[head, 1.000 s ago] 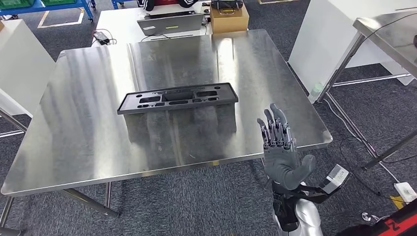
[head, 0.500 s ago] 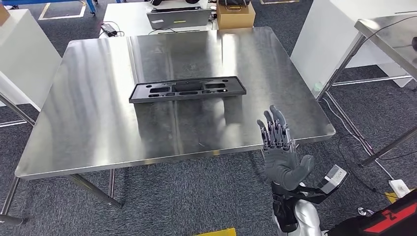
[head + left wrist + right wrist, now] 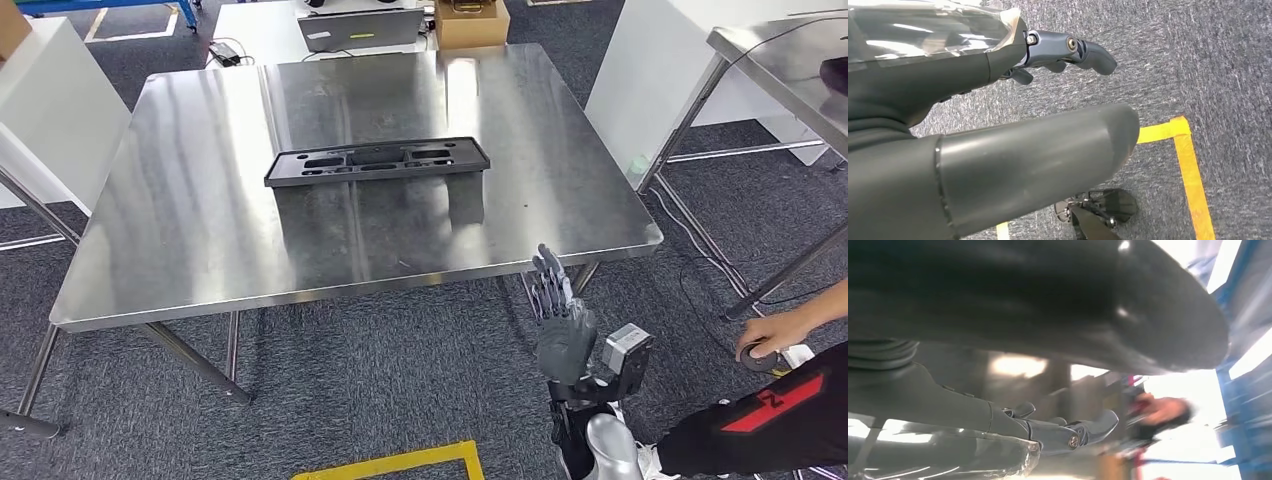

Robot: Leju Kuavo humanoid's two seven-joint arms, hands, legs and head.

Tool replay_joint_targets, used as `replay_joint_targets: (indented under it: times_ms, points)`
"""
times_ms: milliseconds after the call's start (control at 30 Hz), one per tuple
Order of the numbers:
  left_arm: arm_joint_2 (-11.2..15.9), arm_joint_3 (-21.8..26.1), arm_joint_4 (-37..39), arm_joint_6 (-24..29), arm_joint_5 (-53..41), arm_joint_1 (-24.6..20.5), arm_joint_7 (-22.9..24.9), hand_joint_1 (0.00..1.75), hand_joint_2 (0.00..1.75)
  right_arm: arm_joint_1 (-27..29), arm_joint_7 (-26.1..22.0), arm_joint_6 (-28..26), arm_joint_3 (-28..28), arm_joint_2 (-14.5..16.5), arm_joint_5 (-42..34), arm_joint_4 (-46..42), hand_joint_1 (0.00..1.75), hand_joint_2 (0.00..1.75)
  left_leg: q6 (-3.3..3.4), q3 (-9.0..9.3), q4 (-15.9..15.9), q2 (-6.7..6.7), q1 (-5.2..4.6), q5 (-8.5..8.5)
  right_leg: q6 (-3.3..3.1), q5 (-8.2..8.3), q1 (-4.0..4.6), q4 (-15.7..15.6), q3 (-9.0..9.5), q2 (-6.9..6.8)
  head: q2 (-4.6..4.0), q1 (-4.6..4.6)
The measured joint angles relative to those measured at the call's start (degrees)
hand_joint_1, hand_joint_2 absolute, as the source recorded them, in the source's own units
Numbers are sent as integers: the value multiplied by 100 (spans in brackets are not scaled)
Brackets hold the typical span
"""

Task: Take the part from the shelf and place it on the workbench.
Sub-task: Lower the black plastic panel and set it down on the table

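- One right hand hangs low before the counter, fingers spread and pointing up, holding nothing; I judge its work done.
- Left hand hangs over grey carpet by yellow floor tape, fingers apart, holding nothing.
- Steel counter is bare and reflective, a sound flat resting place.
- Black part lies flat mid-counter, well apart from both hands; placement looks complete.
- Beyond: laptop, cardboard box.

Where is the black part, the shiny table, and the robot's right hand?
black part (image 3: 378,160), head view, middle of its top face.
shiny table (image 3: 180,240), head view, bare steel on its left half.
right hand (image 3: 562,330), head view, on the palm.
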Motion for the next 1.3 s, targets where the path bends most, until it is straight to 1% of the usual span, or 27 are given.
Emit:
replay_joint_targets:
  times_ms: [100, 133, 167, 200, 267, 333, 367, 433, 500, 567, 633, 667, 700, 733, 800, 867, 900, 933, 967, 1000, 1033, 1100, 1133, 1167, 1200, 1233, 1300]
  points:
    - [-1, 14, 0, 29, -38, 21, -45, 0, 0, -115, -31, -923, -232, -47, 862, 1175, 0, 0, -91, -235, 829, -11, 58, -785, -121, 174, -40, -3, -143, -38, 0, -21]
    - [-4, 22, 0, 31, -51, 24, -62, 0, 0, -190, -132, -1241, -320, -86, 1177, 1701, 0, 0, -123, -305, 1173, -12, 80, -960, -118, 232, -39, 4, -205, -47, 0, -26]
    - [-5, 31, 0, 32, -68, 27, -75, 0, 0, -286, -212, -1543, -405, -136, 1477, 2258, 0, 0, -154, -324, 1410, -10, 106, -1005, -98, 285, -43, 17, -282, -55, 0, -26]
    - [-6, 40, 0, 33, -85, 29, -88, 0, 0, -395, -228, -1820, -486, -193, 1748, 2821, 0, 0, -182, -258, 1470, -9, 135, -921, -68, 331, -55, 42, -362, -59, 0, -28]
    - [-6, 62, 0, 37, -112, 29, -113, 0, 0, -617, -104, -2243, -623, -311, 2152, 3871, 0, 0, -230, 151, 1015, -7, 195, -620, 0, 391, -92, 132, -519, -61, 0, -28]
    - [-18, 86, -1, 38, -131, 22, -138, 0, 0, -785, 50, -2464, -730, -425, 2359, 4736, 0, 0, -259, 610, 326, -33, 203, -568, 76, 438, -98, 242, -667, -65, 0, -26]
    - [-23, 98, -1, 39, -137, 22, -147, 0, 0, -847, 133, -2523, -771, -472, 2430, 5096, 0, 0, -251, 717, 117, -48, 190, -610, 122, 469, -89, 278, -715, -66, 0, -18]
    - [-26, 120, -1, 39, -143, 27, -160, 0, 0, -934, 428, -2568, -817, -544, 2557, 5672, 0, 0, -155, 690, 31, -60, 129, -619, 245, 560, -70, 267, -770, -67, 0, -2]
    - [-33, 138, 0, 37, -161, 27, -166, 0, 0, -966, 957, -2483, -859, -620, 2640, 6172, 0, 0, 19, 608, -9, -33, 94, -499, 306, 504, -90, 321, -842, -57, 0, 0]
    - [-39, 148, 0, 32, -194, 24, -170, 0, 0, -925, 1568, -2277, -902, -680, 2664, 6598, 0, 0, 169, 473, -47, -14, 83, -348, 234, 74, -105, 748, -1009, -37, 0, 21]
    - [-46, 154, 0, 21, -233, 24, -172, 0, 0, -832, 2174, -2044, -946, -720, 2660, 6931, 0, 0, 218, 298, -45, -15, 57, -213, 177, -414, -85, 1456, -1181, -11, 0, 43]
    - [-55, 155, 0, 13, -247, 24, -171, 0, 0, -772, 2487, -1940, -973, -736, 2649, 7072, 0, 0, 220, 207, -42, -14, 44, -144, 198, -508, -75, 1734, -1194, 0, 0, 48]
    - [-66, 156, 0, 5, -259, 24, -166, 0, 0, -706, 2809, -1862, -1004, -745, 2637, 7192, 0, 0, 216, 112, -37, -12, 34, -75, 245, -484, -66, 1865, -1128, 8, 0, 49]
    - [-78, 156, 0, -5, -267, 23, -158, 0, 0, -643, 3124, -1802, -1030, -745, 2628, 7291, 0, 0, 206, 21, -33, -10, 29, -5, 303, -374, -59, 1815, -970, 13, 0, 51]
    - [-99, 157, 0, -23, -283, 16, -138, 0, 0, -562, 3602, -1741, -1067, -729, 2628, 7424, 0, 0, 162, -134, -26, 0, 21, 130, 355, -188, -49, 1174, -376, 14, 0, 51]
    - [-120, 158, 0, -31, -315, -2, -128, 0, 0, -553, 3802, -1702, -1086, -713, 2643, 7496, 0, 0, 97, -214, -31, 31, 2, 262, 279, -283, 4, 305, 218, 23, 0, 49]
    - [-126, 158, 0, -31, -337, -13, -126, 0, 0, -554, 3820, -1692, -1097, -706, 2648, 7524, 0, 0, 66, -223, -44, 51, -4, 326, 223, -349, 35, 51, 358, 29, 0, 46]
    - [-131, 157, 0, -32, -362, -20, -125, 0, 0, -553, 3796, -1686, -1112, -703, 2655, 7551, 0, 0, 34, -226, -61, 65, -6, 390, 173, -364, 60, -59, 379, 34, 0, 42]
    - [-131, 157, 1, -32, -391, -22, -123, 0, 0, -548, 3741, -1687, -1129, -698, 2664, 7583, 0, 0, 4, -231, -70, 69, 8, 424, 124, -320, 27, -40, 328, 30, 0, 34]
    - [-130, 156, 1, -32, -420, -22, -122, 0, 0, -540, 3666, -1693, -1143, -697, 2675, 7608, 0, 0, -26, -254, -28, 62, 23, 348, 70, -266, 0, -36, 290, 17, 0, 28]
    - [-130, 156, 2, -33, -446, -19, -121, 0, 0, -532, 3575, -1707, -1157, -698, 2685, 7626, 0, 0, -57, -292, 88, 52, 41, 158, 7, -203, -31, -35, 243, 1, 0, 22]
    - [-131, 155, 2, -35, -498, -20, -113, 0, 0, -521, 3374, -1771, -1193, -710, 2688, 7648, 0, 0, -118, -409, 657, 29, 71, -507, -85, -66, -46, -34, 111, -29, 0, 11]
    - [-133, 154, 2, -36, -525, -23, -104, 0, 0, -519, 3297, -1813, -1218, -720, 2687, 7654, 0, 0, -147, -458, 1031, 23, 82, -782, -104, 1, -42, -29, 34, -36, 0, 7]
    - [-136, 152, 2, -39, -546, -26, -95, 0, 0, -520, 3252, -1856, -1243, -731, 2694, 7662, 0, 0, -175, -477, 1371, 18, 96, -922, -98, 68, -39, -19, -44, -43, 0, 3]
    - [-138, 151, 2, -43, -558, -28, -86, 0, 0, -520, 3259, -1889, -1263, -739, 2709, 7670, 0, 0, -200, -438, 1576, 18, 117, -899, -80, 125, -41, -2, -119, -49, 0, 1]
    - [-139, 150, 2, -46, -565, -30, -80, 0, 0, -520, 3293, -1918, -1278, -745, 2731, 7677, 0, 0, -222, -319, 1610, 19, 146, -768, -51, 176, -49, 29, -199, -53, 0, 1]
    - [-144, 149, 2, -49, -567, -41, -78, 0, 0, -519, 3384, -1959, -1296, -754, 2766, 7692, 0, 0, -264, 183, 1120, 17, 209, -530, 17, 244, -70, 143, -371, -56, 0, -1]
